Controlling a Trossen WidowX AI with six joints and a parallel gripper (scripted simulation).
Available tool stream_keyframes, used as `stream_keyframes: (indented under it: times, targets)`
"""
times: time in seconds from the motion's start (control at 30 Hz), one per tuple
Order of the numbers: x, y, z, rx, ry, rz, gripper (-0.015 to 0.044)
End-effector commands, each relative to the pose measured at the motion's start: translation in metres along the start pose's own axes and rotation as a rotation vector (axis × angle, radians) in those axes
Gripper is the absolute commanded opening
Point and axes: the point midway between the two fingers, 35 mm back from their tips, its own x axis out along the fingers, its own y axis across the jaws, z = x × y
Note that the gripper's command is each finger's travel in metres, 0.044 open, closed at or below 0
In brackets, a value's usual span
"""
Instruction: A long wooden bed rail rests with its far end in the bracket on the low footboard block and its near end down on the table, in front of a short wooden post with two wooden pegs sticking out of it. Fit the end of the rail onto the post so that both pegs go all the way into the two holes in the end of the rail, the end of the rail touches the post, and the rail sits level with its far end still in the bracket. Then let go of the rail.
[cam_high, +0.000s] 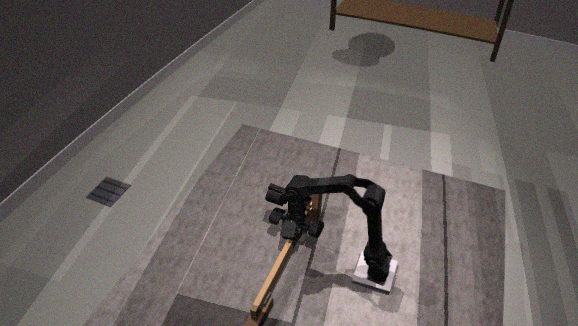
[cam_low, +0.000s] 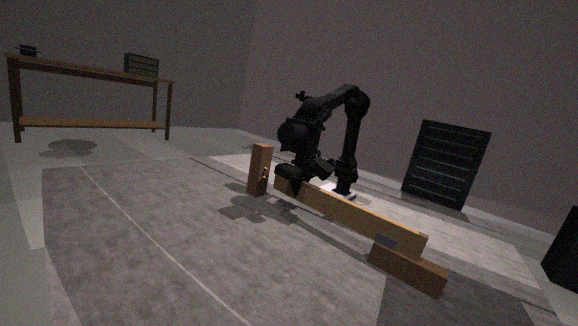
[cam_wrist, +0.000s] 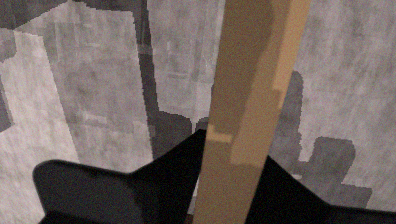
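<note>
One black arm bends over one wooden rail (cam_high: 272, 278) (cam_low: 352, 212) (cam_wrist: 250, 95), its one end effector (cam_high: 295, 239) (cam_low: 298, 187) (cam_wrist: 221, 140) clamped on it near one upright post (cam_high: 316, 206) (cam_low: 260, 170); the rail's far end sits at one low footboard block (cam_high: 257, 318) (cam_low: 407, 269).

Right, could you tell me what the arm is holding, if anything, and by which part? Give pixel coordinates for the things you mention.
The long, light wooden rail (cam_high: 272, 277) (cam_low: 350, 212) (cam_wrist: 250, 90), gripped near its post end.

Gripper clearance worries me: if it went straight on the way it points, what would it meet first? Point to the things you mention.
Probably the floor beneath the rail (cam_high: 273, 275) (cam_low: 350, 212) (cam_wrist: 240, 100); the depth of any gap is unclear.
</note>
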Motion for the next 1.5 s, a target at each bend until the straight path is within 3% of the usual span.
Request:
stream_keyframes:
  times: [0.0, 1.47]
  targets:
    - [-0.0009, 0.0000, 0.0001, 0.001, -0.001, -0.005, 0.0000]
    - [-0.0034, 0.0011, 0.0001, 0.001, -0.001, -0.005, 0.0000]
